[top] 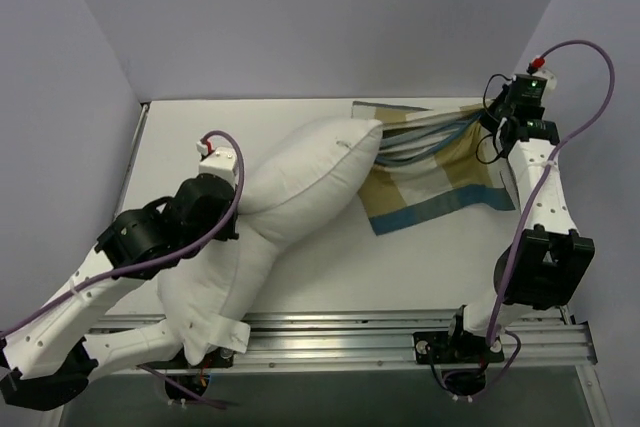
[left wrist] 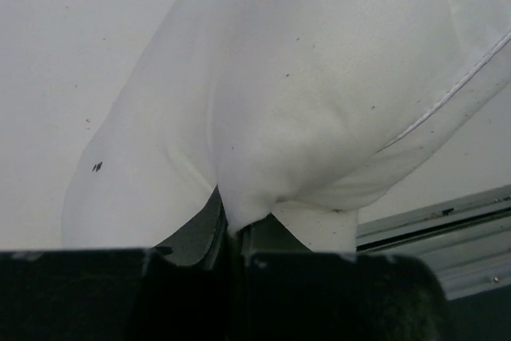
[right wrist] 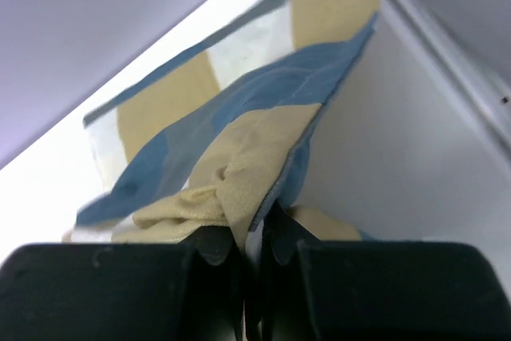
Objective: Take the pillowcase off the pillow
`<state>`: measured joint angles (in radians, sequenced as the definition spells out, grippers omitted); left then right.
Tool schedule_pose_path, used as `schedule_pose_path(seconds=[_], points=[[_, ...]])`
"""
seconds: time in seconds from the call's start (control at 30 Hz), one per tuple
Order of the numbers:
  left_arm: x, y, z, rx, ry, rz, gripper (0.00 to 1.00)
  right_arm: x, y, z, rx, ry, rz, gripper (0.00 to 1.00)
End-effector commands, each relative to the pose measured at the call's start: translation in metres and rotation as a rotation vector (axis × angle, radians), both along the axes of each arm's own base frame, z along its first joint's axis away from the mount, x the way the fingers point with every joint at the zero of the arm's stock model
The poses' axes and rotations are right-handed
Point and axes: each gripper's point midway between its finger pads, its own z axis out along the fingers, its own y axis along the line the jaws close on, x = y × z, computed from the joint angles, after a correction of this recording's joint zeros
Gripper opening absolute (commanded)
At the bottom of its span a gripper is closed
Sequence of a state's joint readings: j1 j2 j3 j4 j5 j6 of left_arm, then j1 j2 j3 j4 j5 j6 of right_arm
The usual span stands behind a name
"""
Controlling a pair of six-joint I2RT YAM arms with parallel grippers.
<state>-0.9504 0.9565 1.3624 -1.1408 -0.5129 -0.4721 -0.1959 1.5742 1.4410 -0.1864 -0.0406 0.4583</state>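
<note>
1. Top view: the pillow lies diagonally across the worktop, its far tip meeting the bunched pillowcase at far right.
2. Left wrist: left jaws clamped on a pillow fold.
3. Right wrist: right jaws pinch gathered pillowcase fabric.

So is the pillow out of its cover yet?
Almost out. Most of the white pillow lies bare; only its far corner sits at the bunched mouth of the patchwork cover.
</note>
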Motion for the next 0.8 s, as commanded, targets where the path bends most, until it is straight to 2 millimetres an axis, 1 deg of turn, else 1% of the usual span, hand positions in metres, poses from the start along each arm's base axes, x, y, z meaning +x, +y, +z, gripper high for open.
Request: schedule_pose_path(seconds=[0.0,0.03,0.07,0.1,0.13,0.17,0.2,0.23,0.27,0.3,0.33,0.37,0.4,0.43,0.47,0.5,0.53,0.57,0.6,0.67,0.7,0.73,0.77], points=[[0.035,0.028,0.029,0.025,-0.081,0.182,0.02,-0.019,-0.021,0.07,-0.181,-0.048,-0.033,0.0],[0.049,0.022,0.028,0.022,-0.071,0.192,0.02,-0.022,-0.021,0.08,-0.197,-0.054,-0.026,0.0],[0.062,0.029,0.029,0.02,-0.072,0.226,0.02,-0.025,-0.019,0.101,-0.213,-0.098,-0.013,0.0],[0.071,0.026,0.028,0.006,-0.062,0.225,0.02,-0.027,-0.016,0.112,-0.228,-0.119,0.005,0.0],[0.087,0.02,0.024,0.004,-0.059,0.236,0.02,-0.028,-0.013,0.122,-0.231,-0.145,0.017,0.0],[0.1,0.027,0.025,-0.001,-0.058,0.27,0.02,-0.032,-0.011,0.135,-0.237,-0.178,0.024,0.0],[0.108,0.023,0.025,-0.022,-0.05,0.266,0.02,-0.034,-0.011,0.146,-0.245,-0.202,0.022,0.0],[0.119,0.021,0.018,-0.016,-0.027,0.274,0.02,-0.036,-0.011,0.153,-0.253,-0.214,0.02,0.0],[0.127,0.022,0.018,-0.024,-0.028,0.289,0.02,-0.038,-0.01,0.161,-0.265,-0.23,0.025,0.0],[0.135,0.027,0.02,-0.029,-0.036,0.315,0.02,-0.039,-0.008,0.171,-0.274,-0.25,0.041,0.0],[0.148,0.026,0.016,-0.019,-0.036,0.329,0.02,-0.039,-0.004,0.175,-0.287,-0.259,0.064,0.0],[0.154,0.029,0.014,-0.012,-0.035,0.346,0.02,-0.038,0.005,0.181,-0.288,-0.277,0.107,0.0],[0.162,0.032,0.017,-0.013,-0.041,0.366,0.02,-0.037,0.018,0.184,-0.284,-0.296,0.168,0.0],[0.171,0.032,0.007,0.009,-0.018,0.379,0.02,-0.035,0.025,0.183,-0.296,-0.297,0.201,0.0],[0.177,0.033,0.004,0.012,-0.013,0.389,0.02,-0.033,0.045,0.182,-0.297,-0.301,0.256,0.0],[0.186,0.031,-0.004,0.017,-0.005,0.395,0.02,-0.031,0.057,0.177,-0.299,-0.297,0.29,0.0],[0.191,0.028,-0.008,0.005,0.001,0.395,0.02,-0.028,0.07,0.163,-0.3,-0.272,0.329,0.0],[0.195,0.027,-0.012,0.002,0.006,0.396,0.02,-0.025,0.095,0.15,-0.285,-0.256,0.39,0.0],[0.204,0.023,-0.022,0.0,0.014,0.397,0.03,-0.023,0.117,0.125,-0.256,-0.222,0.462,0.0],[0.21,0.012,-0.035,-0.023,0.039,0.371,0.07,-0.025,0.15,0.096,-0.211,-0.187,0.538,0.0],[0.218,0.004,-0.045,-0.034,0.051,0.354,0.14,-0.03,0.182,0.08,-0.187,-0.173,0.61,0.0],[0.218,-0.002,-0.058,-0.045,0.081,0.341,0.17,-0.029,0.201,0.07,-0.166,-0.188,0.638,0.0],[0.217,-0.014,-0.066,-0.081,0.113,0.295,0.19,-0.037,0.222,0.03,-0.116,-0.122,0.687,0.0]])
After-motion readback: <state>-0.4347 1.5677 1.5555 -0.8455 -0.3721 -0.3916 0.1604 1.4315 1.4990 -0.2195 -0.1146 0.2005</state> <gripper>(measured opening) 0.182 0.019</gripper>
